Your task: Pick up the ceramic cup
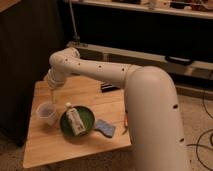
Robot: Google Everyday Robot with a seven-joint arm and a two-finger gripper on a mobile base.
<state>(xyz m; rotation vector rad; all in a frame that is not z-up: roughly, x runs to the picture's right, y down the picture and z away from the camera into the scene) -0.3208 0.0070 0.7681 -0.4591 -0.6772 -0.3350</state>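
Observation:
The ceramic cup [46, 111] is small, pale and handleless. It stands upright on the left part of the wooden table [60, 150]. The white arm reaches in from the right and bends down over the table's left side. My gripper [52, 94] hangs just above the cup and slightly behind it. I see no contact between the gripper and the cup.
A green plate [86, 114] lies right of the cup with a white-capped bottle [75, 121] lying in it. A blue sponge [105, 128] is to its right, and an orange carrot [125, 123] is partly hidden by the arm. A black object [107, 88] lies at the back. A dark panel stands on the left.

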